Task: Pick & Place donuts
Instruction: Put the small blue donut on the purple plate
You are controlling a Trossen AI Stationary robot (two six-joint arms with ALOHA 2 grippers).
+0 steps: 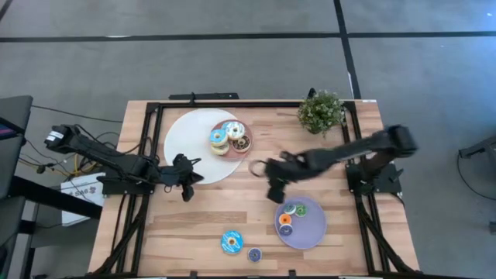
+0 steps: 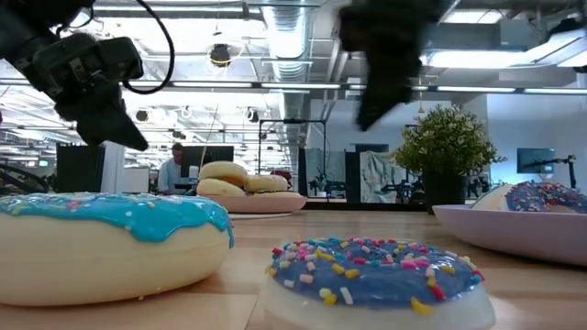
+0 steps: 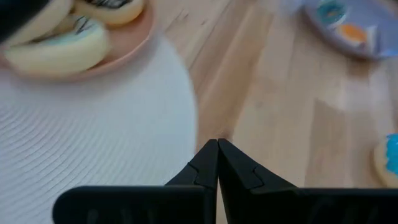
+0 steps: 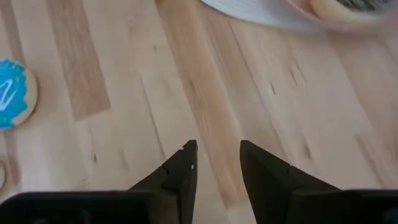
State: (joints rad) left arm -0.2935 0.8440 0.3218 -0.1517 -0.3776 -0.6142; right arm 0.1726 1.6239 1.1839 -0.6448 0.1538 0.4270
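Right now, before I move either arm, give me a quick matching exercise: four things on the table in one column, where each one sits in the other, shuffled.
Things:
1. large blue-iced donut
2. small purple donut
3. orange-iced donut
4. potted plant

Places:
A. on the lavender plate
B. far right corner of the table
C. bare wood near the front edge, just left of a smaller donut
D. bare wood near the front edge, just right of a larger donut

Pairs: 1-C, 2-D, 3-A, 4-B
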